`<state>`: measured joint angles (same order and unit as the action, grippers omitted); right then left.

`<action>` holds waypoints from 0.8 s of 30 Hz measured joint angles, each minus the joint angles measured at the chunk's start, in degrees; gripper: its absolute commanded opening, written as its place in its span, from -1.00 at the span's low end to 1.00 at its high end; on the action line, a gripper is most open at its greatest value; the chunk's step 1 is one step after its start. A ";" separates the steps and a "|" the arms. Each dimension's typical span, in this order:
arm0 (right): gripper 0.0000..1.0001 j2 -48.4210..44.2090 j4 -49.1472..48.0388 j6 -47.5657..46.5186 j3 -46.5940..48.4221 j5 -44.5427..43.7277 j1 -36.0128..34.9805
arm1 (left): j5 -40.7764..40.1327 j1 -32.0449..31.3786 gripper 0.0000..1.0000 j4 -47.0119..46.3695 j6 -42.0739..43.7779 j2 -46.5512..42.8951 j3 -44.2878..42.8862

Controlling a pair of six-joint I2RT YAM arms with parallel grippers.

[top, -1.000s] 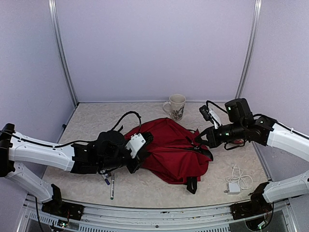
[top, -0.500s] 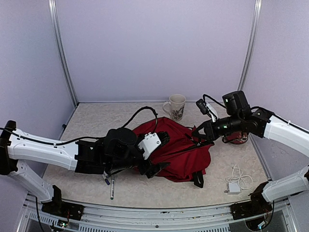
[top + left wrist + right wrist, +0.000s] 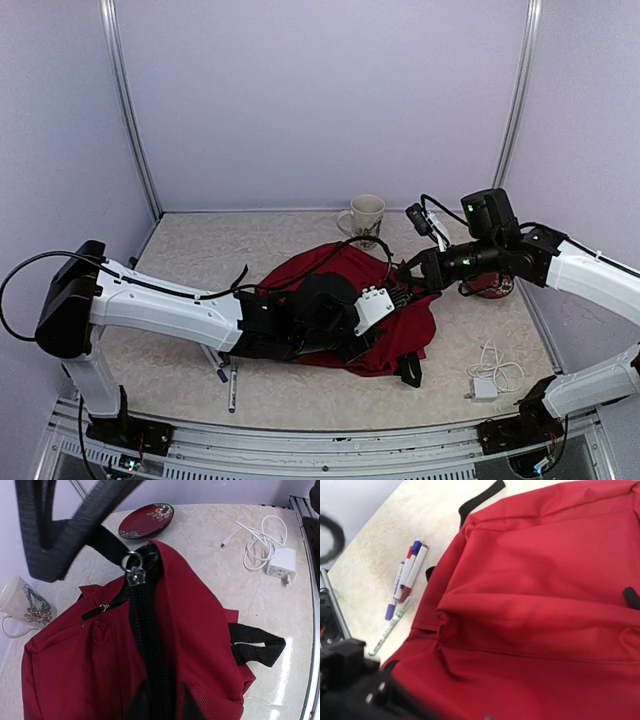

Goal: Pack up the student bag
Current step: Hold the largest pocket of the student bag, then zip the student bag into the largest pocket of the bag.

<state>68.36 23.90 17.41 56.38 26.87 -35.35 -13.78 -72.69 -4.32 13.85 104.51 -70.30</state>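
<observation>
Lilac panels wall in a pale, marbled worktop [image 3: 190, 250]. The student bag [image 3: 412, 330] lies slumped at its middle between the two arms, its dark red cloth sagging and its black zipper band [image 3: 147, 645] running up over the top ridge. The right gripper [image 3: 410, 280] sits at the bag's upper end with its jaws together. The black carry strap [image 3: 75, 530] rises taut from that end, so I judge that the gripper pinches the strap to hold the soft bag up and steady, though the pinch itself is out of view. Such a lift would give the zipper a firm line to run along instead of a limp fold. The left gripper [image 3: 165, 707] reaches across the bag and is set astride the zipper band, one finger on each flank; I cannot tell whether its jaws press the band or merely straddle it. The zipper pull [image 3: 133, 572], a clear tab on a metal ring, hangs by the strap's root ahead of that gripper. The band looks closed along the stretch in view, so opening it probably comes before anything goes in. Things that could be packed lie apart on the worktop: markers [image 3: 407, 577] near the bag's left edge, a mug [image 3: 366, 220] beyond its far edge, and a charger with its cable [image 3: 281, 564] and a red patterned plate [image 3: 146, 520] to the right.
</observation>
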 measured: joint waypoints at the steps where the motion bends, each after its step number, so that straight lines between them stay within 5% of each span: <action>1: -1.00 0.00 -0.04 0.00 -0.11 -0.11 0.00 | 0.11 0.04 -1.00 0.11 -0.11 0.00 -0.15; 16: -1.00 -1.60 -9.51 0.44 -9.60 3.80 13.53 | 0.66 0.33 -1.00 -3.56 -1.79 -13.88 14.45; 24: -1.00 5.55 -13.62 -0.04 -9.84 4.81 16.72 | 3.26 -0.26 -1.00 -2.49 -1.99 -20.83 20.31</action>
<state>73.91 10.28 17.37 46.54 31.68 -18.63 -10.52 -72.95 -6.81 11.86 83.68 -50.00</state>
